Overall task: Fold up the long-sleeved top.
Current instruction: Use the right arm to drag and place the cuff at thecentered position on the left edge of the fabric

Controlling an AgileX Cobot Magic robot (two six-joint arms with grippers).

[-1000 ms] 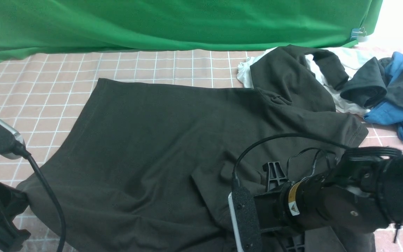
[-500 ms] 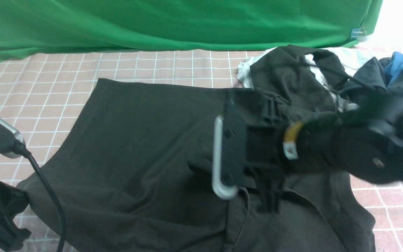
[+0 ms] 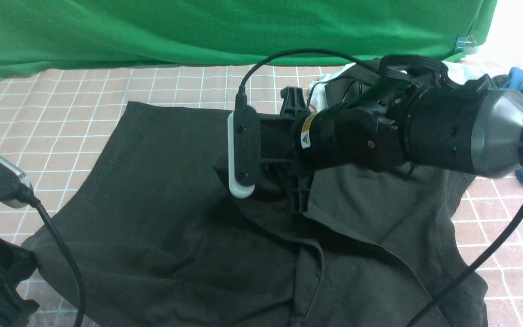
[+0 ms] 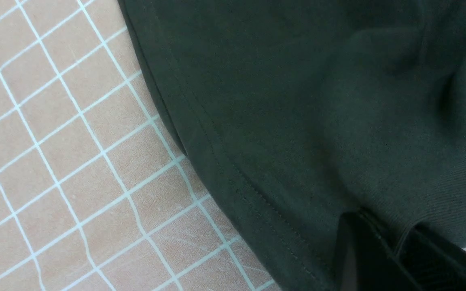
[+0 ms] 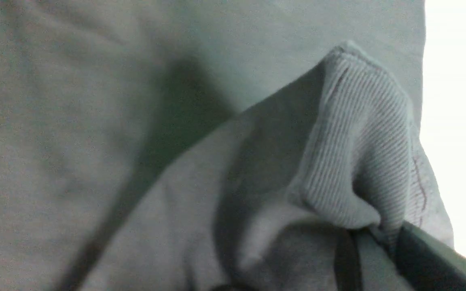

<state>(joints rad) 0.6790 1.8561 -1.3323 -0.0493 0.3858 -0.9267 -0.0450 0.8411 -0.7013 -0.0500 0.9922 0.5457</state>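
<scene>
top (image 3: 152,190): spread on checked table (image 3: 61,100)
left gripper (image 4: 378,246): clamped on its hem
right gripper (image 5: 372,238): pinching its ribbed cuff

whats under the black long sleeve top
The checked pink table cover runs under the long-sleeved top at its edges. A white garment peeks out from beneath its far part. Whatever else lies under the cloth is covered.
</scene>
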